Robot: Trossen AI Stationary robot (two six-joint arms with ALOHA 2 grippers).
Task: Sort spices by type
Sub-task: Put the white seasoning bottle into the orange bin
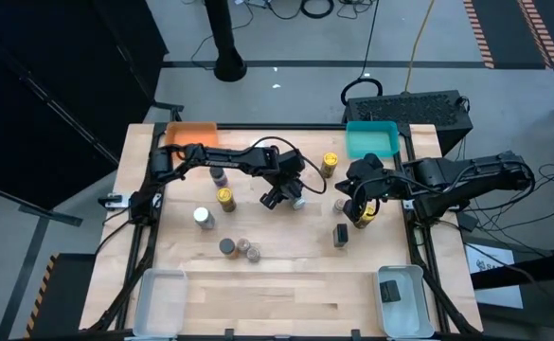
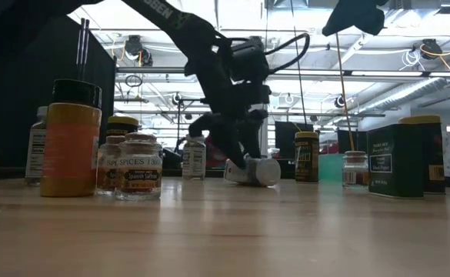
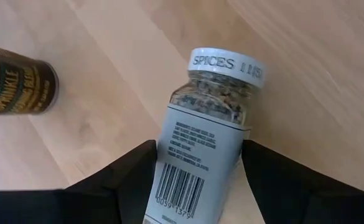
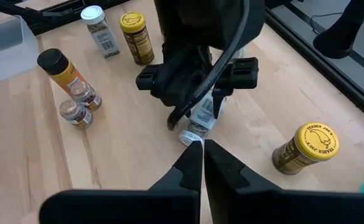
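I have the left gripper [image 1: 278, 197] released around the toppled jar [image 3: 201, 138] mid-tabletop [image 1: 286, 275]; I'd clamp its label squarely; right gripper [image 4: 203, 149] clenched.

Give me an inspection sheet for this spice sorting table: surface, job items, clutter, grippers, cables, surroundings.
Surface: wooden table, orange tray and teal tray at the far edge, two clear trays at the near corners.
Job's things: white-lidded jar lying on its side; other spice jars stand scattered, among them a yellow-lidded jar.
Clutter: nothing seen.
Grippers: left gripper low at mid table, fingers either side of the lying jar; right gripper shut, empty, raised above the table.
Cables: black cable loops on the left arm; cables on the floor beyond the table.
Surroundings: open workshop, ceiling lights.
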